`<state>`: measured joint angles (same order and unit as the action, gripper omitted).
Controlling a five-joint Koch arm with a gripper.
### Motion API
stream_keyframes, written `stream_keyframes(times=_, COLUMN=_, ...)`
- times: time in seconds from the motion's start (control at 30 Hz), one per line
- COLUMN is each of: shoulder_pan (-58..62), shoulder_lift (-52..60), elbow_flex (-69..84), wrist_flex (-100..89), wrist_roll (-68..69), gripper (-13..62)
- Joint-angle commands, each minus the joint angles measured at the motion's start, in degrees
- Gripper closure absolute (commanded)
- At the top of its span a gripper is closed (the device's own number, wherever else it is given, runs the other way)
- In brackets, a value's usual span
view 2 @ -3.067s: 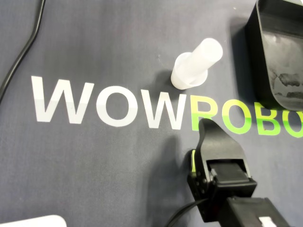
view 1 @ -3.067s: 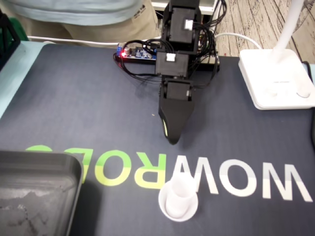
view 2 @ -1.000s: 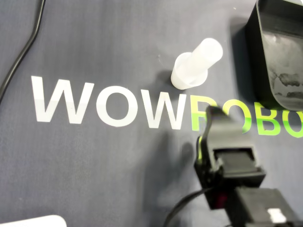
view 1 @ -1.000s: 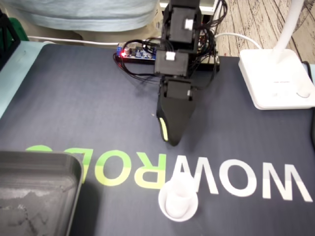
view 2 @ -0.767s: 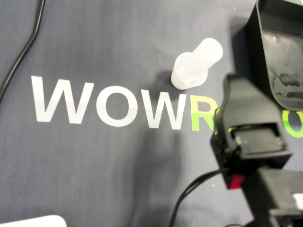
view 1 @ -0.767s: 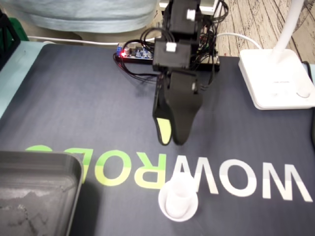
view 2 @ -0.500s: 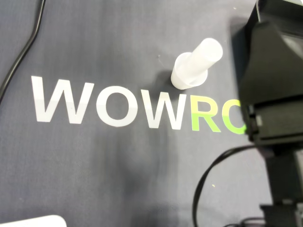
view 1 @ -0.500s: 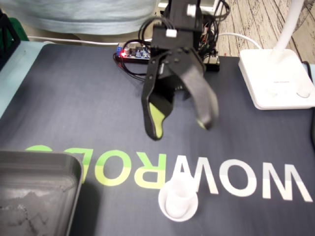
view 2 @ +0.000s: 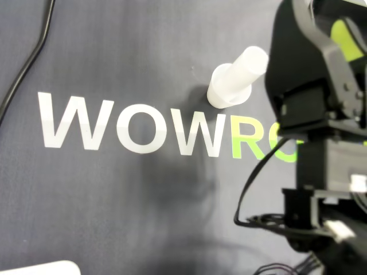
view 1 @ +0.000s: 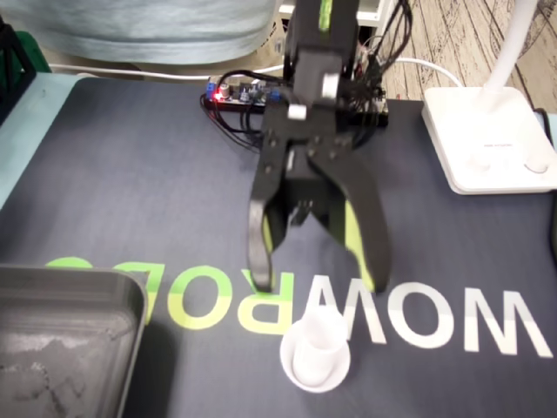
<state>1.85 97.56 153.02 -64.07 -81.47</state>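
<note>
Fixed view coverage is taken up mostly by a dark mat (view 1: pixel 130 174) printed with large white and green letters. At its lower left corner in that view a black tray (view 1: pixel 61 340) is set, and at the upper right a white lamp base (view 1: pixel 487 144) is seen. Near the mat's middle the gripper (view 1: pixel 318 280) is held roughly level, its jaws part open, with nothing between them. The tube (view 1: pixel 318 348), a small white cylinder in a shallow white cup, is stood upright on the mat at the edge of the lettering, its long axis vertical. In the fixed view it is placed just nearer the camera than the fingertips and roughly centred on the gap between them, apart from both. In the overhead view the tube (view 2: pixel 238 77) is seen just left of the gripper body. A short advance toward the tube, with the jaws lowered around it, is judged to be what a grasp calls for.
</note>
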Motion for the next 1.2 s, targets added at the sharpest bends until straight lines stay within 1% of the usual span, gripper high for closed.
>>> stream_keyframes(times=0.0, shoulder_pan=-0.35, shoulder_lift=-2.37, elbow_flex=-0.18, wrist_flex=-10.99, wrist_roll=-1.58, gripper=16.8)
stream_keyframes(times=0.1, shoulder_pan=-1.23, shoulder_lift=-3.96, elbow_flex=3.08, wrist_flex=-14.50, wrist_roll=-1.93, gripper=16.8)
stream_keyframes(times=0.33, shoulder_pan=-3.34, shoulder_lift=1.76, elbow_flex=15.03, wrist_flex=-14.59, wrist_roll=-3.43, gripper=16.8)
stream_keyframes(times=0.53, shoulder_pan=-2.81, shoulder_lift=3.87, elbow_flex=21.18, wrist_flex=-14.59, wrist_roll=-4.48, gripper=16.8)
stream_keyframes(times=0.87, shoulder_pan=0.18, shoulder_lift=5.10, elbow_flex=24.26, wrist_flex=-14.50, wrist_roll=-5.10, gripper=16.8)
stream_keyframes(times=1.0, shoulder_pan=0.79, shoulder_lift=4.39, elbow_flex=22.24, wrist_flex=-14.41, wrist_roll=-5.01, gripper=16.8)
stream_keyframes(times=1.17, shoulder_pan=1.76, shoulder_lift=0.62, elbow_flex=18.19, wrist_flex=-14.15, wrist_roll=-4.66, gripper=16.9)
